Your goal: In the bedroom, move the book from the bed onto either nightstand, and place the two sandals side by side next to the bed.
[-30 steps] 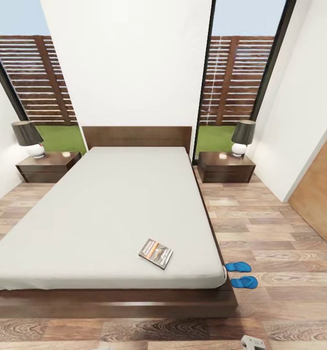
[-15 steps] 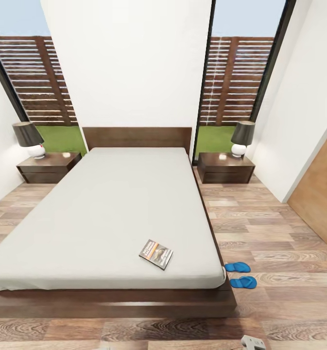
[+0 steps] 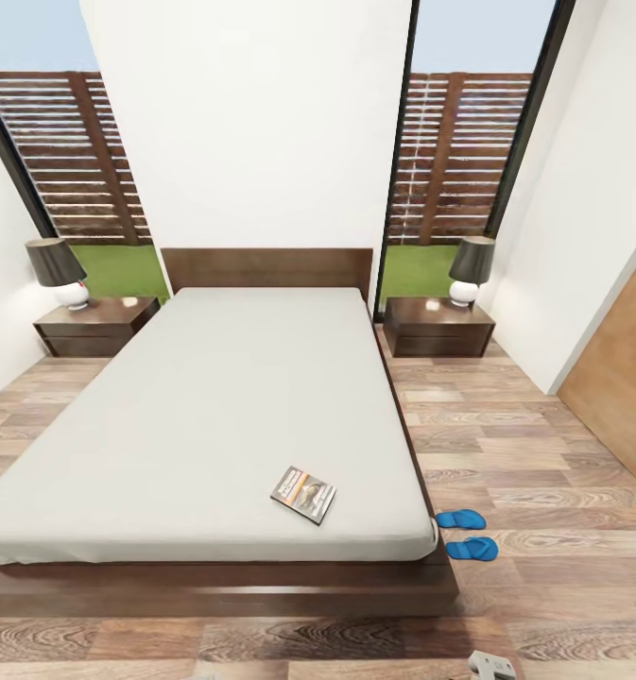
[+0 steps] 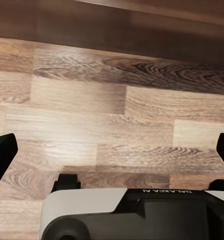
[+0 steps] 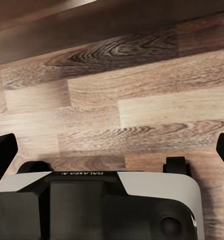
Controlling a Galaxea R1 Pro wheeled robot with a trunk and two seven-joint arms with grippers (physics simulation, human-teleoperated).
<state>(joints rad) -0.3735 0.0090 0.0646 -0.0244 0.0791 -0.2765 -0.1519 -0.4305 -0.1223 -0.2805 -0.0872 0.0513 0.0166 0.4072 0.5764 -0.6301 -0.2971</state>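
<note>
Bedroom seen from the foot of the bed [image 3: 214, 406]; both grippers empty, fingers apart over wood floor [image 4: 92, 105].
Left nightstand [image 3: 95, 326] with lamp [image 3: 58, 272]; book [image 3: 303, 493] near the mattress's front right corner; right nightstand [image 3: 438, 327]; two sandals [image 3: 467, 533] side by side on the floor, just beside that corner; left gripper [image 4: 112, 155] and right gripper [image 5: 112, 150] spread wide.

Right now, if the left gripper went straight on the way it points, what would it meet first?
Probably the wood-plank floor. The left gripper is open and empty, aimed down at bare planks, with the bed's dark wooden frame farther off. How far the floor is cannot be judged.
</note>
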